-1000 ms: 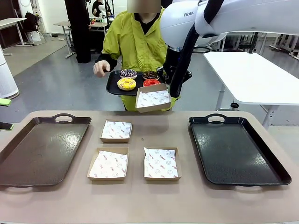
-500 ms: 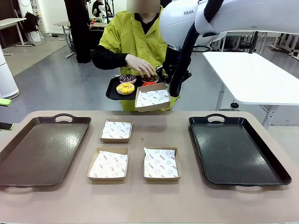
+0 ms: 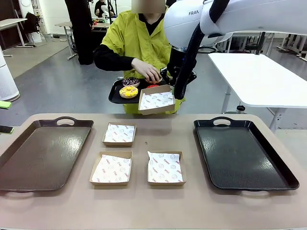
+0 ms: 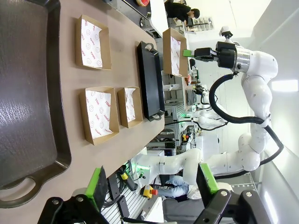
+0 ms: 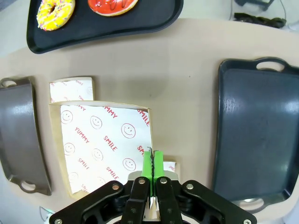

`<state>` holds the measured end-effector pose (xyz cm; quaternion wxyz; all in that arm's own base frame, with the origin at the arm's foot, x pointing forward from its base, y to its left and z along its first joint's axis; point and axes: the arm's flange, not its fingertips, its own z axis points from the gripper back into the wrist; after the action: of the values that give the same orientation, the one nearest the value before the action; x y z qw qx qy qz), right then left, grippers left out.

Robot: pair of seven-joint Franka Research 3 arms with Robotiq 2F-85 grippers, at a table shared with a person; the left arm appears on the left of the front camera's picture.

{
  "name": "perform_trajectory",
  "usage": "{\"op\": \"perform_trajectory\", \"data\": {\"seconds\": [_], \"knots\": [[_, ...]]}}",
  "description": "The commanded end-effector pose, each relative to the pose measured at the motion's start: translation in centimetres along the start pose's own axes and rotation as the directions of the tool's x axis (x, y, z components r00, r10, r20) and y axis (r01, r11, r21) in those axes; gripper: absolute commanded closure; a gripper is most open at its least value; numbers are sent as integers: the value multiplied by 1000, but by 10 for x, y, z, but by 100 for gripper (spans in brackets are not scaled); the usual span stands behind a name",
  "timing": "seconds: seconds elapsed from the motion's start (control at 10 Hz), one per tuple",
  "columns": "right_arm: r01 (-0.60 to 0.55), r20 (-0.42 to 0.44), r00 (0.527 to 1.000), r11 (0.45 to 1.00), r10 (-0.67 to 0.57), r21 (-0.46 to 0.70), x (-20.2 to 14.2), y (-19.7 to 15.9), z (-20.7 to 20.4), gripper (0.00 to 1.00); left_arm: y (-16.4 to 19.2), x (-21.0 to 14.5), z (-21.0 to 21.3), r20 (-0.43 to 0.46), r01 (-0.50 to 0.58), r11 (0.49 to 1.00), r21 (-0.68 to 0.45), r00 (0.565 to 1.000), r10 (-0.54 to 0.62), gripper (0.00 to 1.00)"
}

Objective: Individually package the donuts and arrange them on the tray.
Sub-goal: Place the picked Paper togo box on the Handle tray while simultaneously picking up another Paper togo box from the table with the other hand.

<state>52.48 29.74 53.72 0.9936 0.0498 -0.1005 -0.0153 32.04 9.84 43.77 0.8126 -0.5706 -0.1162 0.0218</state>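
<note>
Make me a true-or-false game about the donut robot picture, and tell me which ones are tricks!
1. The right end effector is shut on the edge of a paper-lined box. True.
2. Four boxes sit on the table. False: three boxes sit there; the other one is held up in the air.
3. The left end effector is open with nothing between its fingers. True.
4. The yellow donut lies inside a box. False: it lies on the small black tray in front of the person.
</note>
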Motion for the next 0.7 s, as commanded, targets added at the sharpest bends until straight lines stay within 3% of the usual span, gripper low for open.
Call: {"op": "perform_trajectory", "data": {"seconds": [0.0, 0.6], "knots": [[3, 8, 1000, 1000, -3, -4, 0, -2, 2, 100, -1, 1, 1, 7, 10, 1000, -15, 1000, -9, 0], [3, 8, 1000, 1000, -3, -4, 0, -2, 2, 100, -1, 1, 1, 7, 10, 1000, -15, 1000, -9, 0]]}}
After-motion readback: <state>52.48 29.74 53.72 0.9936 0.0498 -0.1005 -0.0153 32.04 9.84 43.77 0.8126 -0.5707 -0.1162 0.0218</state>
